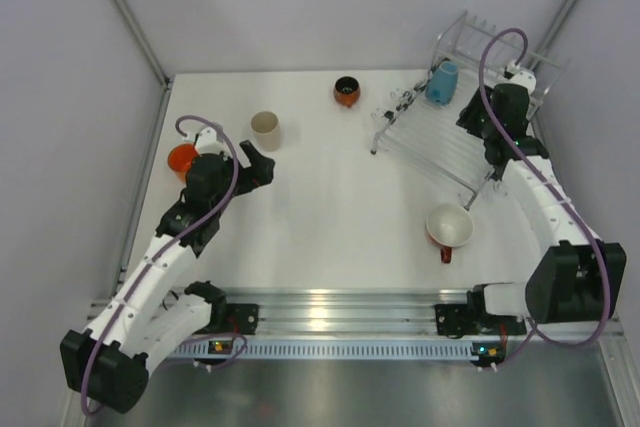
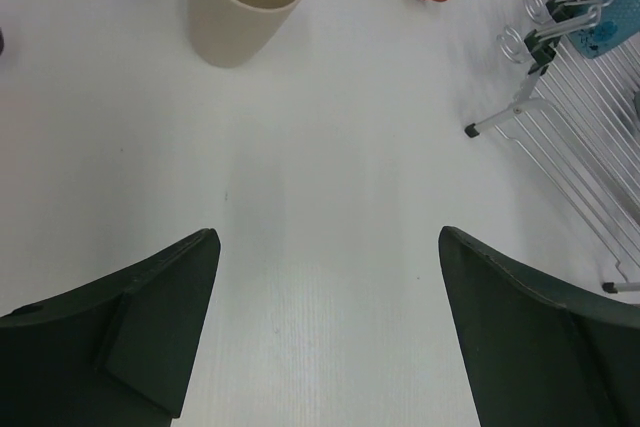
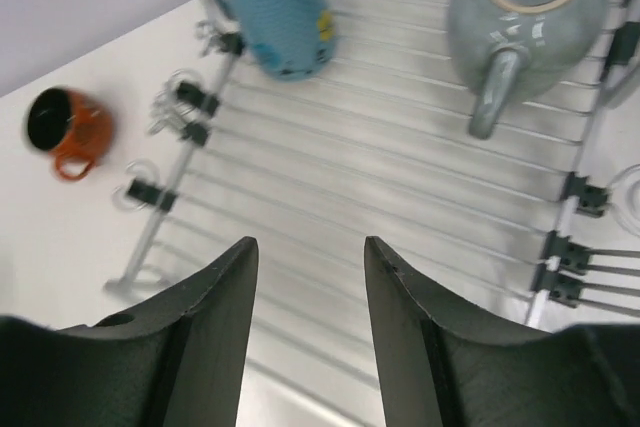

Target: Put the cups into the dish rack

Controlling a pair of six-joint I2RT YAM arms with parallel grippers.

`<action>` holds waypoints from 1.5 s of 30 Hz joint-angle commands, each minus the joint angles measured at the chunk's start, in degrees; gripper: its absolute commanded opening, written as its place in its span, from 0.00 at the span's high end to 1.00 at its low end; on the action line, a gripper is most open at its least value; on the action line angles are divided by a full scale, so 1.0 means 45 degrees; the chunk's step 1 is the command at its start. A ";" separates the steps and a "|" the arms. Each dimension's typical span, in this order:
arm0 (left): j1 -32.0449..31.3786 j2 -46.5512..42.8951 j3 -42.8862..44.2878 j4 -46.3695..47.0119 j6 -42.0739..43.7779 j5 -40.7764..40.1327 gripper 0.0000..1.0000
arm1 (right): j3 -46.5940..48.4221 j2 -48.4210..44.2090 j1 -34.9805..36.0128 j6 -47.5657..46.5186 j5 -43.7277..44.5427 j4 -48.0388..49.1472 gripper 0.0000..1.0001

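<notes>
My left pincer [image 2: 328,239] hangs wide open over bare white worktop [image 1: 330,207], its two matte black fingers spread with nothing between them. Ahead of it stands the beige tumbler [image 2: 245,2], smooth, handleless and tapering toward its base. The overhead view shows a rounded orange cup [image 1: 182,159] just beside the left arm, on its outer side.

My right pincer [image 3: 310,247] hovers above the dish rack [image 3: 400,167]. Its fingers are parted and empty, and thin silvery wires show through the gap. Two cups are in the rack. The ribbed light-blue cup [image 3: 280,12] is at its far-left end. The glossy grey mug [image 3: 525,12] is to the right, with its curved handle pointing toward my camera and a pale ring on its upper face.

On the worktop beyond the rack's left edge stands a small dark-and-orange mug [image 3: 68,127] with a black inside. The red mug [image 1: 450,227], white inside, sits near the rack's near corner, mouth up.
</notes>
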 commanded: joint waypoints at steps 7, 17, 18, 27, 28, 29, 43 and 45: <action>-0.0011 0.2475 0.3999 -0.3078 0.0662 -0.3390 0.04 | -0.2298 -0.2887 0.1928 0.0913 -0.4812 0.1930 0.53; 0.2311 0.5819 0.6819 -0.5836 -0.0548 -0.4569 0.09 | -0.3200 -0.3025 0.3766 0.0757 -0.4210 0.2479 0.53; 0.2758 0.5820 0.6800 -0.5836 -0.0627 -0.4648 0.09 | -0.3121 -0.3024 0.3766 0.0737 -0.4269 0.2304 0.53; 0.4518 0.5996 0.6528 -0.6480 -0.2869 -0.6346 0.22 | -0.3316 -0.3844 0.3766 0.0835 -0.4719 0.2342 0.53; 0.4810 0.5918 0.6352 -0.6558 -0.3666 -0.6232 0.23 | -0.3335 -0.3883 0.3766 0.0815 -0.4738 0.2322 0.53; 0.5084 0.5898 0.6312 -0.6636 -0.3984 -0.6153 0.23 | -0.3374 -0.3961 0.3785 0.0835 -0.4757 0.2322 0.53; 0.8504 0.8592 0.7522 -0.8160 -0.7322 -0.1876 0.28 | -0.3570 -0.4431 0.3766 0.0620 -0.4465 0.2166 0.53; 0.8504 0.8652 0.7290 -0.8161 -0.8122 -0.1565 0.28 | -0.3570 -0.4411 0.3785 0.0601 -0.4406 0.2127 0.53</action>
